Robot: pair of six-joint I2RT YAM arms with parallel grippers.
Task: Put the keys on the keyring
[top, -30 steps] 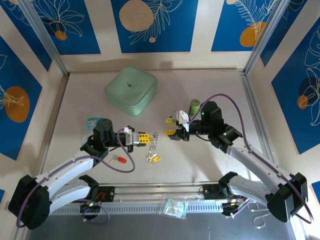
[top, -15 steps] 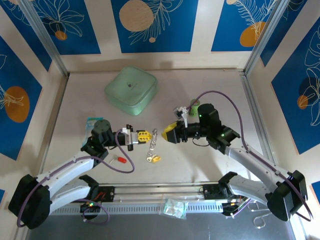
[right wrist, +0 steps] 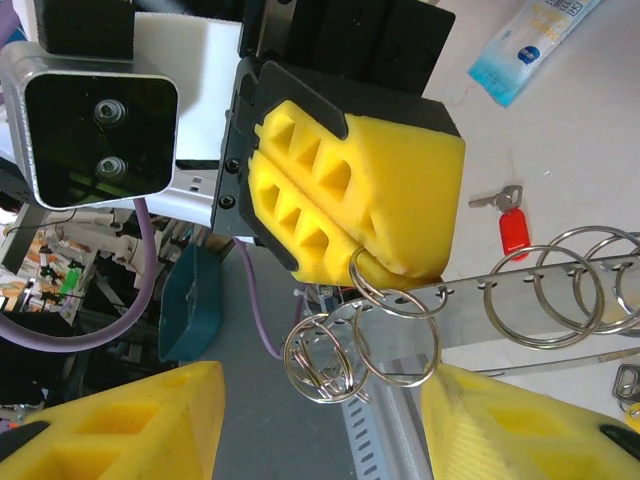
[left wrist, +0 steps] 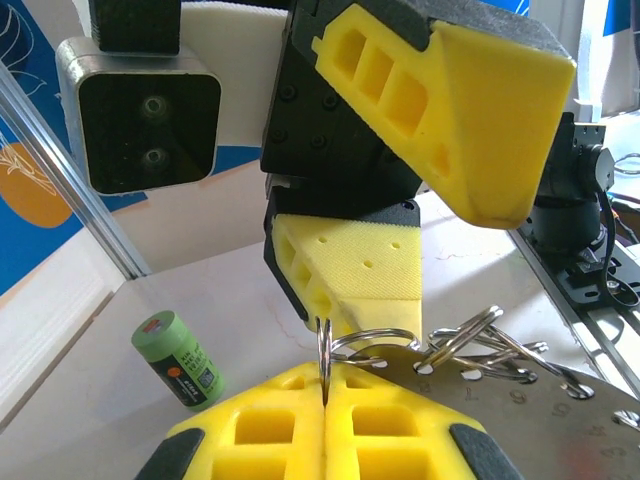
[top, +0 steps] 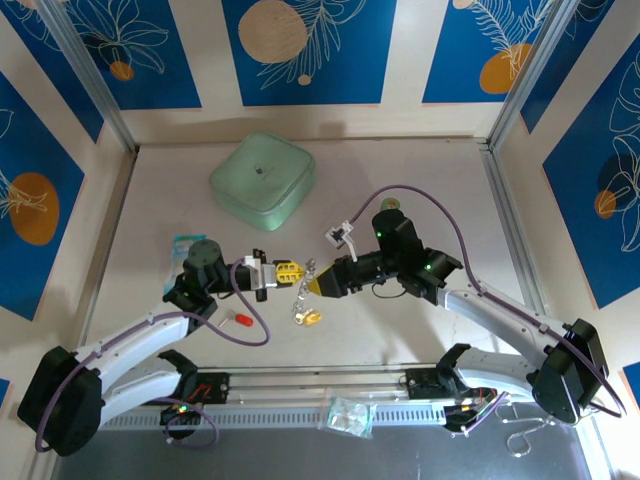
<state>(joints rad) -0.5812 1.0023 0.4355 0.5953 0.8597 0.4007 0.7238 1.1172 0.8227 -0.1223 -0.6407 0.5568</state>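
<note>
Swinging left, right fingers [top: 327, 285] have spread wide near the keyring [top: 307, 280].

Right gripper [right wrist: 322, 420] cropped at lower edge

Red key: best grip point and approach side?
The red key lies flat on the table, so probably come from straight above and pinch its plastic head across the sides; the head looks bulkier than the thin blade.
</note>
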